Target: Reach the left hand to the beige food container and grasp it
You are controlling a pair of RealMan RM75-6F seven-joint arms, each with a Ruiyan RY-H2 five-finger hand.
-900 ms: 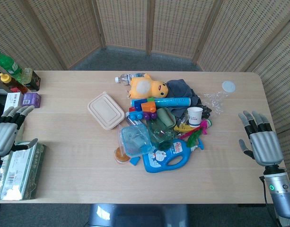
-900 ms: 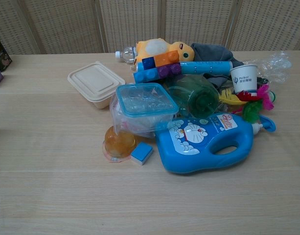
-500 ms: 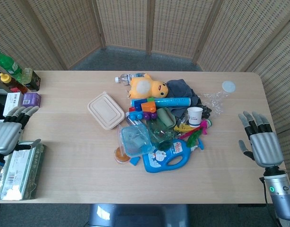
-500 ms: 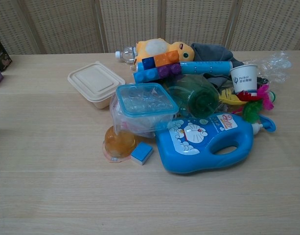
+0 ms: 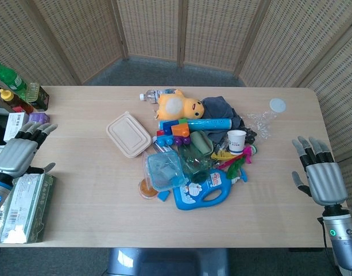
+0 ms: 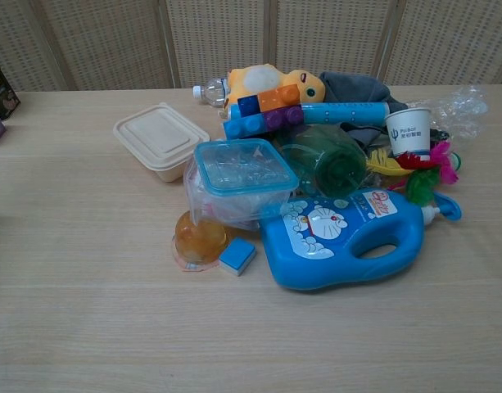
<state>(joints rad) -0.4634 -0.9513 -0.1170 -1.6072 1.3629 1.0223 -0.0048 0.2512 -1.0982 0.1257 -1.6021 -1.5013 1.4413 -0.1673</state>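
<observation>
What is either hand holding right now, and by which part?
Nothing. The left hand and right hand are both open and empty; the beige container sits untouched.

Grey left hand, right hand (partly black fingers, green wrist light).

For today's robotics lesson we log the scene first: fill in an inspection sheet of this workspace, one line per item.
Surface: pale wooden table.
Job's things: beige food container, lid on, at the left edge of the pile, untouched.
Clutter: blue detergent bottle lying down, clear tub with blue lid, paper cup, yellow plush toy.
Hands: left hand open at the table's left edge; right hand open, over the right edge.
Cables: a black one at the right forearm.
Surroundings: wicker screens behind.
</observation>
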